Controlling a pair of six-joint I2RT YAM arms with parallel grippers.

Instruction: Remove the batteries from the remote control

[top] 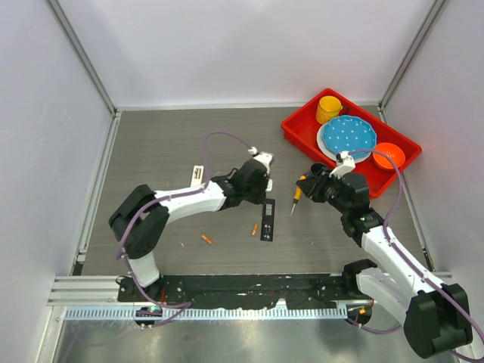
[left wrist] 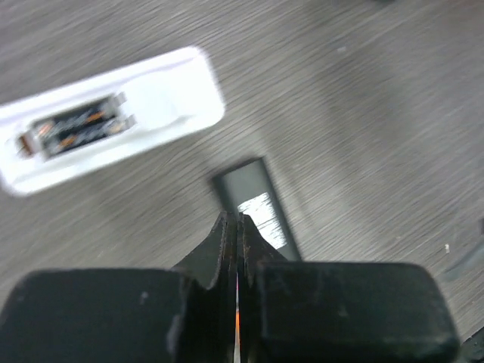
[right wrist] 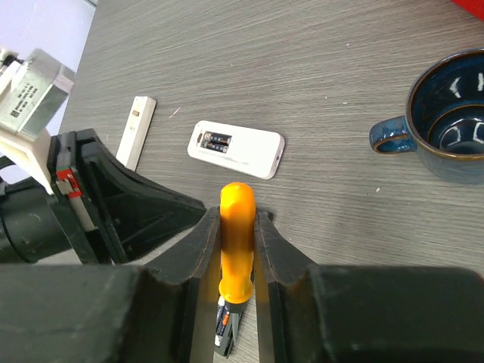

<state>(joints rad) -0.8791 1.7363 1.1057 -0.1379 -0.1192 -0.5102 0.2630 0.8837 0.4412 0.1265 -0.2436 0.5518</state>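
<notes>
Grey wood-grain bench (top: 166, 144) carrying one white remote (right wrist: 236, 149), lying back-up with its compartment open and two seated batteries (left wrist: 76, 130) side by side inside. Two loose batteries, both orange, lie on the bench in front of the arms, one (top: 207, 240) to the left and one (top: 255, 229) just beside one black slab (top: 268, 209) that bears a pale label. One white cover strip (right wrist: 136, 130) rests apart from the remote. Left fingers (left wrist: 215, 249) are pressed together above the slab's far end; a thin orange sliver shows in their seam, and what it is cannot be told. Right fingers (right wrist: 189, 249) are clamped on the orange handle of one screwdriver (right wrist: 236, 227), pointing toward the remote. One dark blue mug (right wrist: 450, 113) stands to the right. One red tray (top: 299, 132) at the far right holds one yellow cup (top: 329, 108), one blue plate (top: 348, 134) and one orange bowl (top: 389, 155).
</notes>
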